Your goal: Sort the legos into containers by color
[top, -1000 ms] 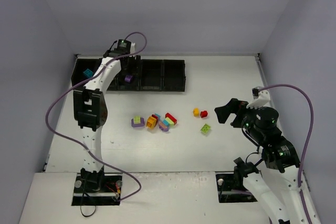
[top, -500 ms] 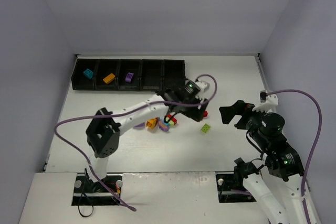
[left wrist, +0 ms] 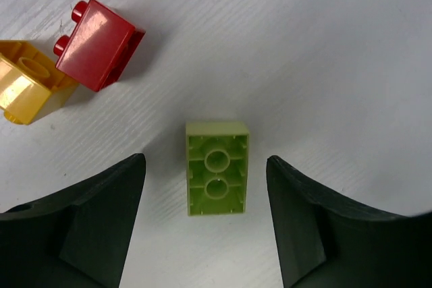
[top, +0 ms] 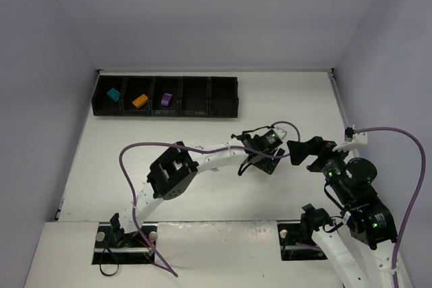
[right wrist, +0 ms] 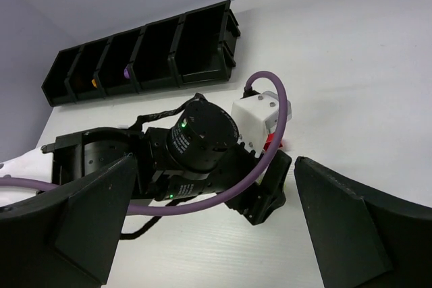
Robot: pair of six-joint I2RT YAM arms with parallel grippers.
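Surveying from the top external camera: white desk (top: 94, 160); containers (top: 165, 96), a joined row of five black bins along the far left edge. The first bin from the left holds a teal brick (top: 113, 94), the second an orange brick (top: 140, 100), the third a purple brick (top: 166, 99). The left arm (top: 202, 156) stretches across to right of centre, with the left fingers (top: 244, 168) pointing down at the desk. The right fingers (top: 298, 148) are just beside that wrist, off the desk.

Left wrist camera: left fingers (left wrist: 94, 227) spread wide, nothing held. A lime green brick (left wrist: 217, 168) lies on the desk between them, hollow underside up, touching neither finger. A red brick (left wrist: 99, 44) lies on its side near the upper left, against a yellow-orange brick (left wrist: 27, 80) at the left edge; both are well outside the fingers.

Right wrist camera: right fingers (right wrist: 88, 227) spread apart and empty, framing the left arm's wrist (right wrist: 202, 136). Containers (right wrist: 145, 55) stand beyond, with the purple brick (right wrist: 126, 71) visible in one bin. A sliver of the red brick (right wrist: 273, 143) shows behind the wrist.
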